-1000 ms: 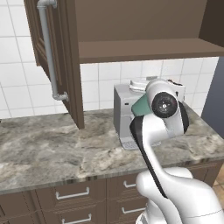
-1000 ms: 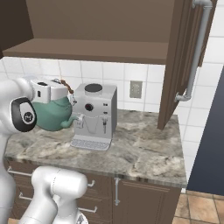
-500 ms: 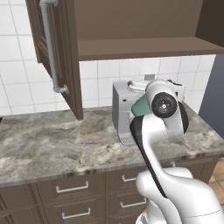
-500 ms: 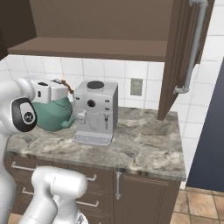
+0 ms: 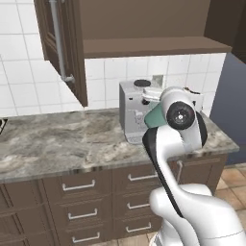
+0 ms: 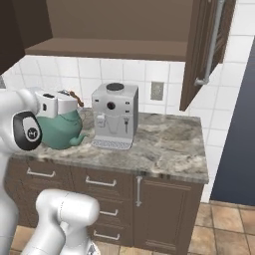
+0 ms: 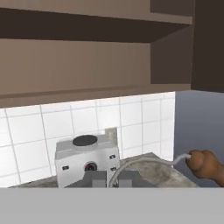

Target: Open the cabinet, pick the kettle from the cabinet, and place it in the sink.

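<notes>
Left base view: the cabinet (image 5: 62, 53) stands open above the coffee machine (image 5: 132, 113); the teal kettle (image 5: 154, 115) hangs just right of it, lifted clear for carrying.

Right base view: the gripper (image 6: 67, 102) is clamped on the kettle's handle, left of the machine.

Hand view: the thin handle runs between the fingertips (image 7: 94, 179).

Glossy white rounded arm (image 5: 175, 144); black joint bands; round dark cap.

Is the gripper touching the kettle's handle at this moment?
Touching. In the hand view the gripper is shut on the kettle's thin handle wire, which runs up from between its fingertips.
</notes>
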